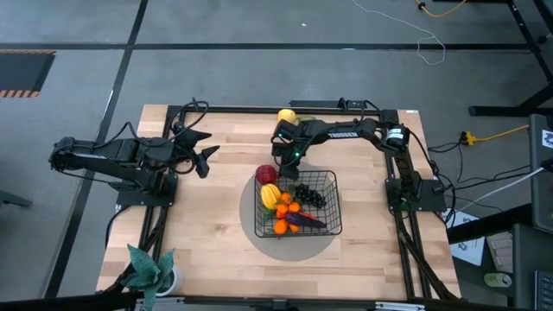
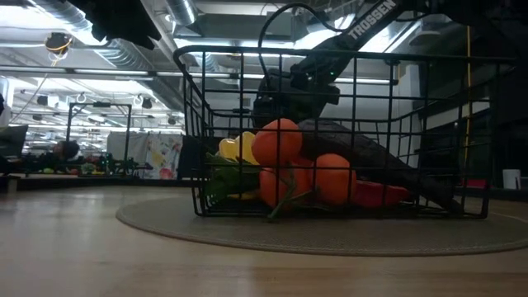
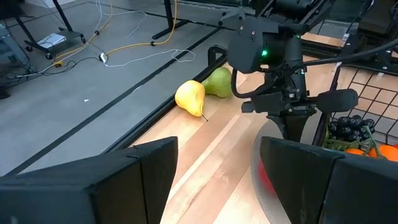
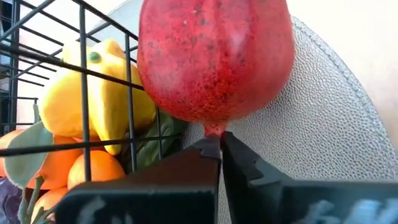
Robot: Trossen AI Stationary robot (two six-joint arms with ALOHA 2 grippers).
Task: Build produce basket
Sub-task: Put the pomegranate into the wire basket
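Pinching only the short stem of the red fruit (image 4: 214, 59), my right pincer (image 4: 219, 146) had closed tight beside the basket (image 1: 333, 186). I judged that thin hold the risk: a lift could let the fruit swing or slip off and roll across the surface (image 1: 216, 225). It sat just outside the basket's wall, against my fingertips. My left pincer (image 1: 207, 151) waited open, well apart.
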